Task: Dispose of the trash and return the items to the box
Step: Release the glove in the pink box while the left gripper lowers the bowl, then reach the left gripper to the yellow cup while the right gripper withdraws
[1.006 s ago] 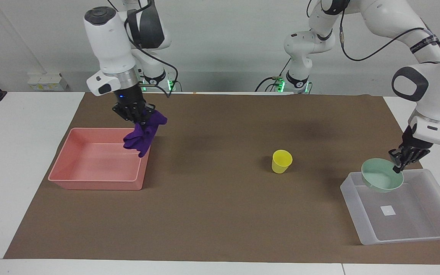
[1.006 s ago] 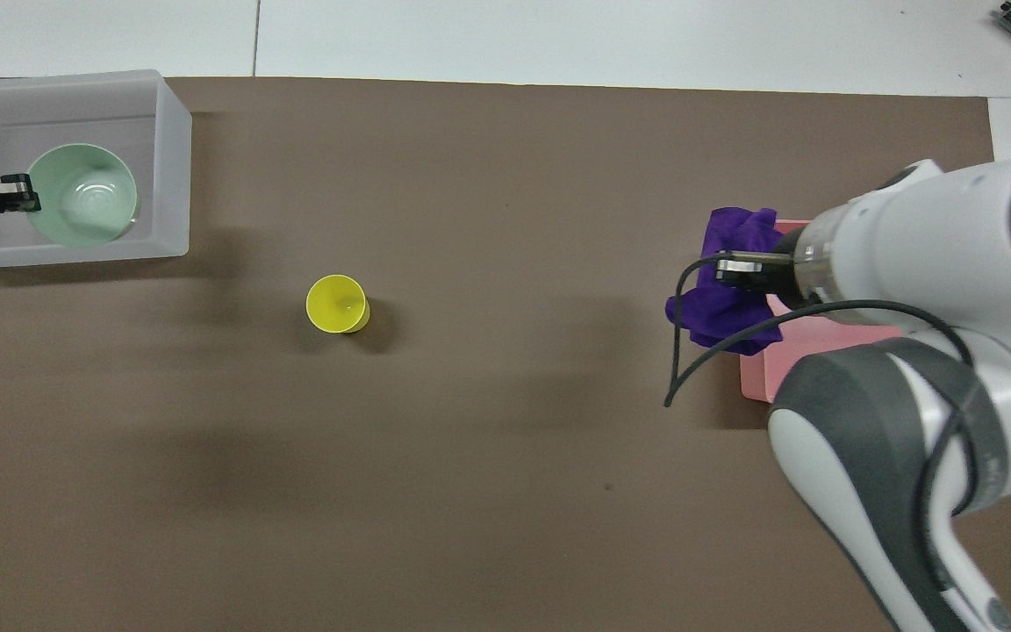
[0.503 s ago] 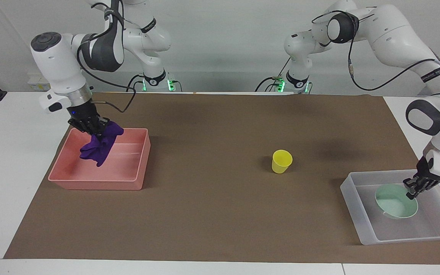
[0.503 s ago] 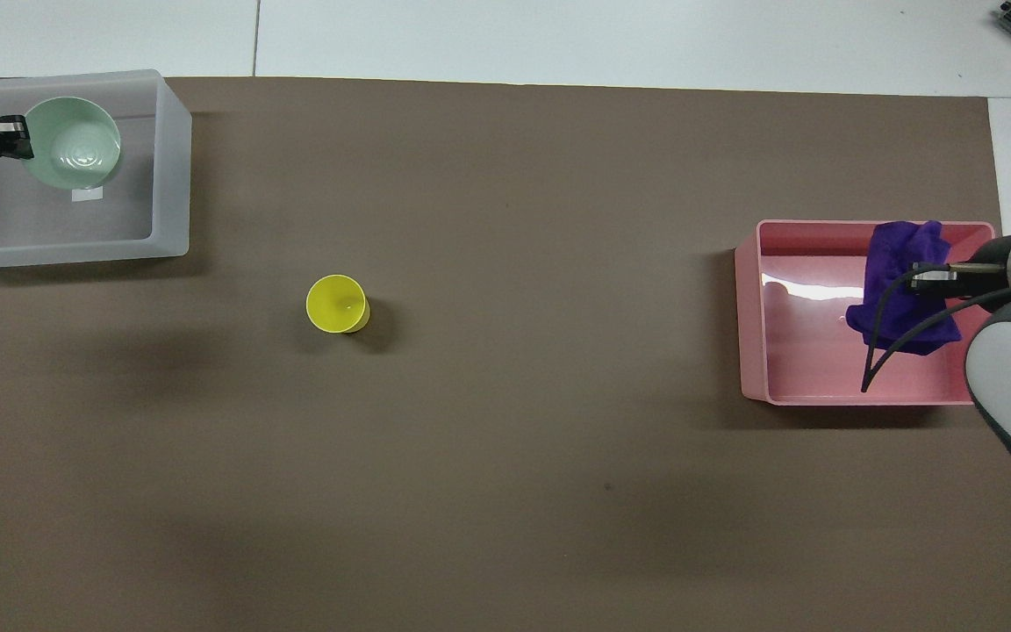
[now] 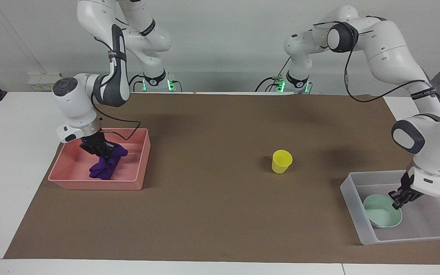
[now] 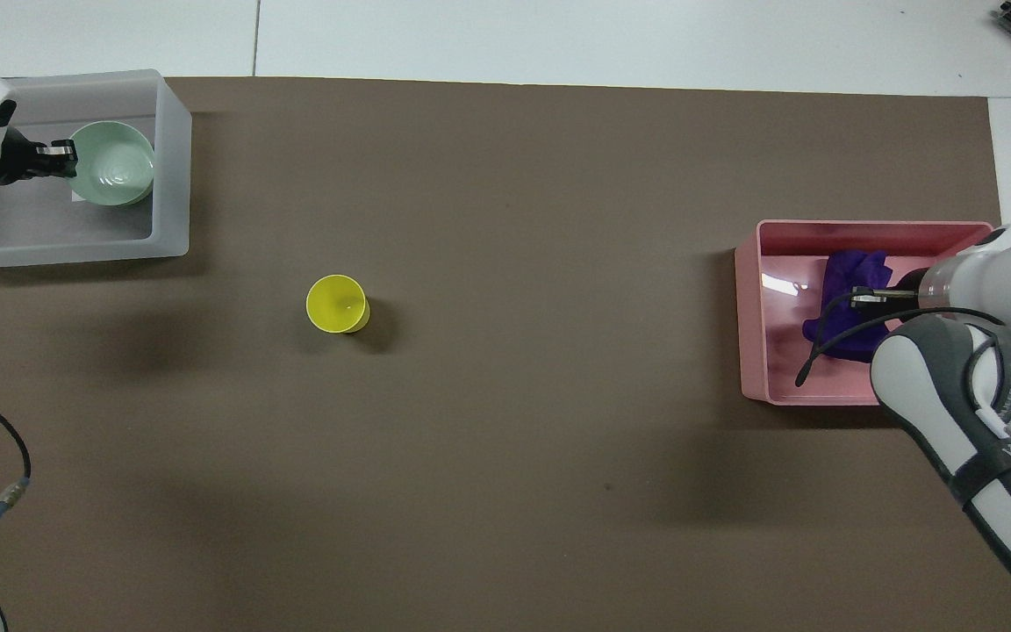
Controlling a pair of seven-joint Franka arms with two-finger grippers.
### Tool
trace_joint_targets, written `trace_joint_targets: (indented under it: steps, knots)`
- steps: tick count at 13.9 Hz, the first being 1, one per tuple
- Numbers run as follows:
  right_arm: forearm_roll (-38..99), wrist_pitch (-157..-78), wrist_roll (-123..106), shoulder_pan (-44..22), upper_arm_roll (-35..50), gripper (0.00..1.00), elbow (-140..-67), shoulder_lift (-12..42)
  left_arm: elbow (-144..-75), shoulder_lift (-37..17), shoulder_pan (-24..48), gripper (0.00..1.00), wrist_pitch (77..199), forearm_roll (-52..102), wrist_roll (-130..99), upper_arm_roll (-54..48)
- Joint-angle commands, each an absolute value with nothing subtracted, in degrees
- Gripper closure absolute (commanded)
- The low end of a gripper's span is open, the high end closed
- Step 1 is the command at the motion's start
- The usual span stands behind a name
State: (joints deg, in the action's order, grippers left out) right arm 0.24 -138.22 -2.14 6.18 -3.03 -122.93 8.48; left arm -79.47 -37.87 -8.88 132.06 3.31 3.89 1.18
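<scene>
The purple cloth, the trash [image 5: 103, 169] [image 6: 846, 279], hangs bunched inside the pink tray [image 5: 94, 186] [image 6: 753, 338], its lower folds on the tray floor. My right gripper [image 5: 103, 151] [image 6: 862, 298] is low in that tray, shut on the cloth's top. The mint-green bowl [image 5: 382, 216] [image 6: 116, 163] sits low in the translucent box [image 5: 360, 224] [image 6: 171, 167], slightly tilted. My left gripper [image 5: 397, 204] [image 6: 66, 157] is shut on its rim. The yellow cup [image 5: 281, 161] [image 6: 336, 304] stands upright on the brown mat between the two containers, with no gripper near it.
A brown mat [image 5: 212, 214] covers most of the white table. The pink tray is at the right arm's end, the box at the left arm's end. A loose cable [image 6: 5, 491] shows at the edge of the overhead view.
The right gripper carried the cloth over the pink tray and lowered it inside. The left gripper brought the bowl down into the box, nearer to its floor.
</scene>
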Motion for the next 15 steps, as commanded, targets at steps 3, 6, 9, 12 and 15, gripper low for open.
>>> trace_joint_targets:
  steps: [3, 6, 9, 12, 15]
  knots:
    - [1.0, -138.9, -2.5, 6.9, -2.2, 0.00, -123.8, 7.7, -81.0, -34.7, -8.2, 0.31, 130.9, -1.4, 5.4, 1.1]
    - [0.9, -135.4, -2.1, 6.5, -1.7, 0.00, -122.0, 5.4, -83.7, -28.8, -5.8, 0.07, 127.7, -1.1, 6.1, 1.1]
    - [-0.4, -125.8, 4.0, 2.7, -1.7, 0.00, -115.9, 3.8, -91.7, -19.8, -2.2, 0.03, 124.9, -1.1, 5.8, 1.1]
    - [-4.0, -121.8, 13.5, -2.7, -1.6, 0.00, -115.1, 0.2, -100.4, -12.1, 3.3, 0.00, 122.6, -1.1, 4.8, 1.1]
    - [-3.9, -110.9, 14.0, -3.3, -1.5, 0.00, -107.6, -2.2, -106.2, -9.8, 10.2, 0.00, 123.9, -1.1, -2.1, 1.1]
